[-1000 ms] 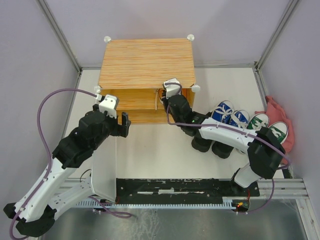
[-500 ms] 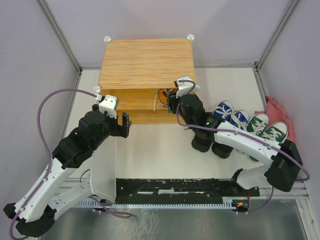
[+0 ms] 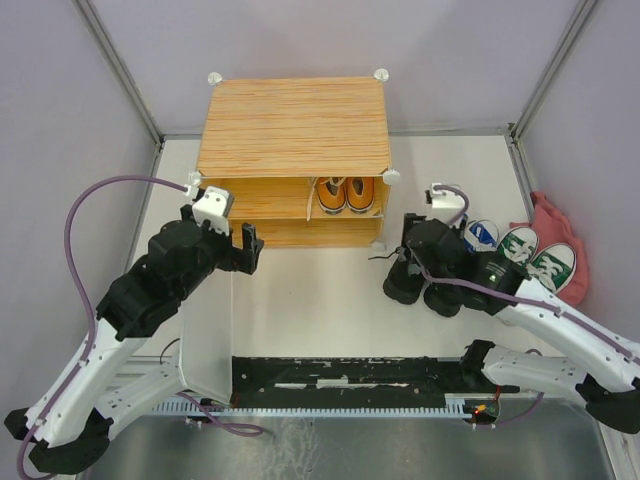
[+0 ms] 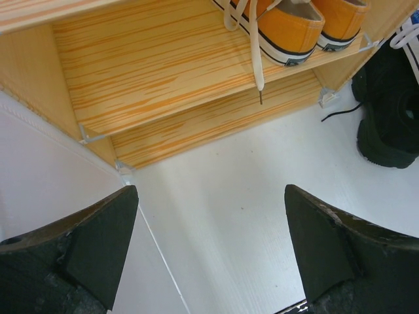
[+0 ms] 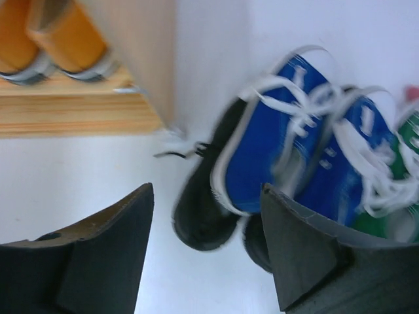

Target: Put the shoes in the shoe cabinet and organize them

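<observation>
One pair is now stowed. At the left, the left end effector (image 4: 209, 196) hangs with its fingers spread and nothing between them, beside the opened white door (image 3: 208, 340) and just in front of the shoe cabinet (image 3: 292, 125); it has hardly shifted. Inside, the orange sneakers (image 3: 345, 192) sit side by side at the right end of the wood shelf (image 4: 150, 72), one lace (image 4: 257, 59) dangling over its edge. A second ago the right end effector (image 5: 207, 191) was reaching into that spot. It has since drawn back rightward and now hovers empty, fingers apart, over the black boots (image 3: 408, 286) and blue sneakers (image 5: 262, 144) on the table (image 3: 320, 310). Furthest right lie the green sneakers (image 3: 540, 258). Three pairs seem left to fetch, probably starting with the boots or the blue pair.
</observation>
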`<action>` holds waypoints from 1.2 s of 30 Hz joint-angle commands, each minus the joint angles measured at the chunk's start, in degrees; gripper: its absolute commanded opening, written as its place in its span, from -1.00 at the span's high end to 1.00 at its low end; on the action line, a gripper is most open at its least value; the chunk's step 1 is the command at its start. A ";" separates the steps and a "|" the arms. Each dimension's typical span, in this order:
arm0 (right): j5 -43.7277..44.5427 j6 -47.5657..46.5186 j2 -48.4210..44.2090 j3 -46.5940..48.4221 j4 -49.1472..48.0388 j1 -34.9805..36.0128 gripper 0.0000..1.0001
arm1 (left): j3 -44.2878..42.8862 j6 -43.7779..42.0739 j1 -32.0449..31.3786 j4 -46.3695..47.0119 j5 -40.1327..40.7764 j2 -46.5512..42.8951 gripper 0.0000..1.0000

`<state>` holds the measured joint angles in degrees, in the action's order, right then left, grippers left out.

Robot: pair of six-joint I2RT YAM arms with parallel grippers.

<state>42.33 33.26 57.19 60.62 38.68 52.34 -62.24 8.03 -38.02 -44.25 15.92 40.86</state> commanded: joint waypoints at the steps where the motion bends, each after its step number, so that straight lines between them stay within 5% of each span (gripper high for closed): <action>1: 10.65 16.65 -3.52 1.77 26.89 -0.72 -0.57 | -3.86 -0.80 0.14 0.72 0.55 -0.81 -0.98; 8: 5.10 20.49 -1.87 0.71 32.20 -4.89 -0.94 | -4.30 -1.07 0.16 2.44 -2.06 -0.31 -0.98; 14: 2.14 20.87 -8.42 -2.18 27.98 -10.41 -0.87 | -4.03 -1.85 0.13 3.84 -2.47 0.43 -0.98; 22: -12.60 16.92 -7.07 -7.39 16.50 -19.08 -0.77 | -4.81 -2.42 0.14 4.95 -3.51 2.33 -0.98; 28: -6.16 19.97 -11.18 -10.15 12.72 -20.75 -0.58 | -4.87 -2.72 0.10 4.87 -3.12 2.14 -0.98; 36: -8.73 19.54 -8.56 -13.60 9.42 -23.43 -0.54 | -5.37 -2.94 0.14 4.39 -3.35 2.89 -0.98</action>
<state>33.85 52.27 47.03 48.77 52.40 30.04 -64.95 7.97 -38.00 -42.48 13.28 43.51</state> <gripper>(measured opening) 0.777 0.990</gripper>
